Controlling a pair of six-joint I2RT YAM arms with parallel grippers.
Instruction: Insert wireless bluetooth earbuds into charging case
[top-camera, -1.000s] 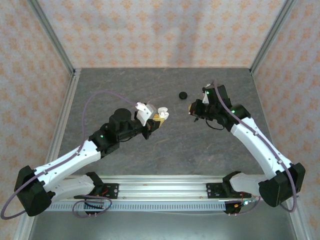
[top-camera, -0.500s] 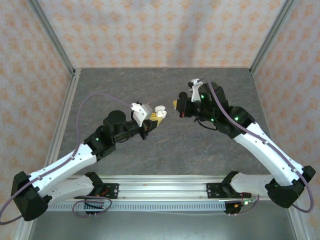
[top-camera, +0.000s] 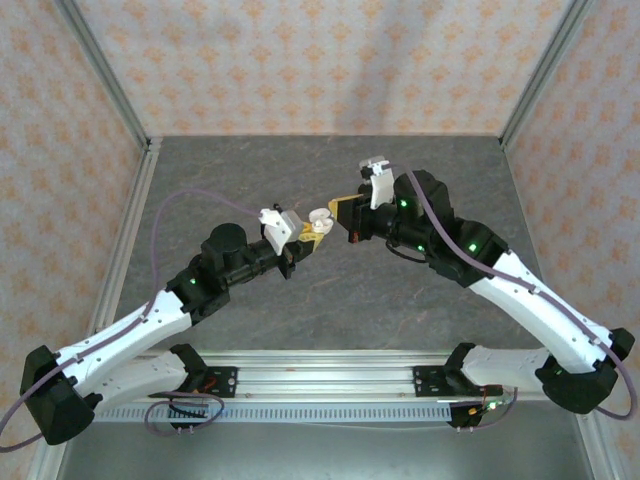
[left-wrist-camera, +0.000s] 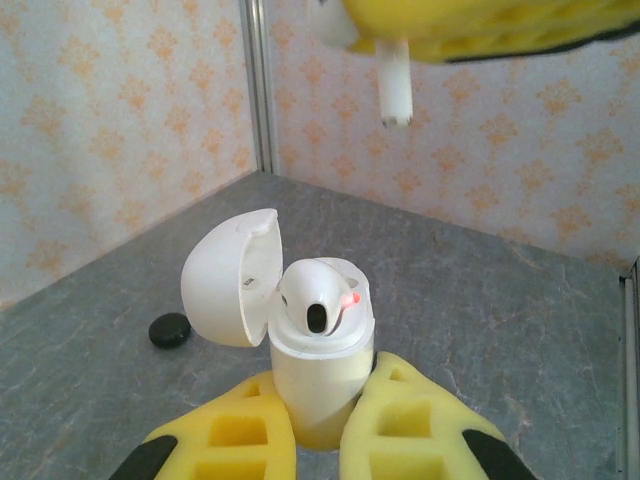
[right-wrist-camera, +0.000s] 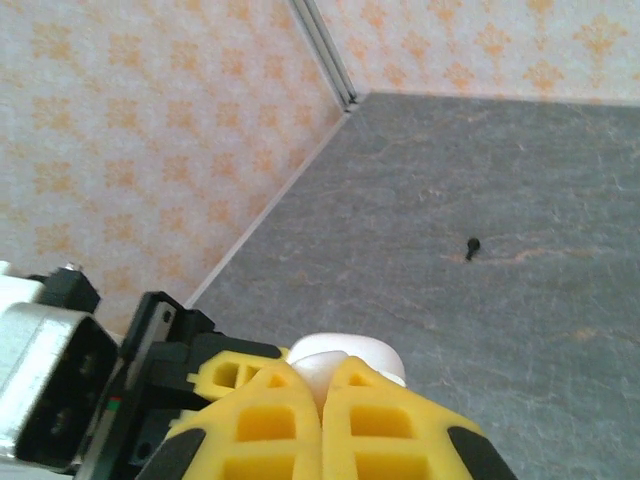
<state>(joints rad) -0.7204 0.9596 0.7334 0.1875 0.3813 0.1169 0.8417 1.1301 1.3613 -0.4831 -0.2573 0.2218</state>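
My left gripper (left-wrist-camera: 325, 382) is shut on the lower body of a white charging case (left-wrist-camera: 318, 385), held upright above the table with its lid (left-wrist-camera: 228, 280) swung open to the left. One white earbud (left-wrist-camera: 312, 292) sits in the case beside a small red light. My right gripper (top-camera: 343, 209) is shut on another white earbud (left-wrist-camera: 394, 82), whose stem hangs down just above and behind the open case. In the right wrist view its yellow fingers (right-wrist-camera: 262, 415) pinch the earbud's white head (right-wrist-camera: 318, 376) right over the case. From above, the case (top-camera: 318, 221) sits between the two grippers.
A small black earbud (right-wrist-camera: 471, 245) lies alone on the grey table (top-camera: 300, 300) farther out. A black round object (left-wrist-camera: 170, 330) rests on the table left of the case. Patterned walls with metal corner posts (left-wrist-camera: 258, 85) close in the table.
My right arm has swung left from the table's right side, bringing the white earbud over the case. The left gripper with the case has barely moved.
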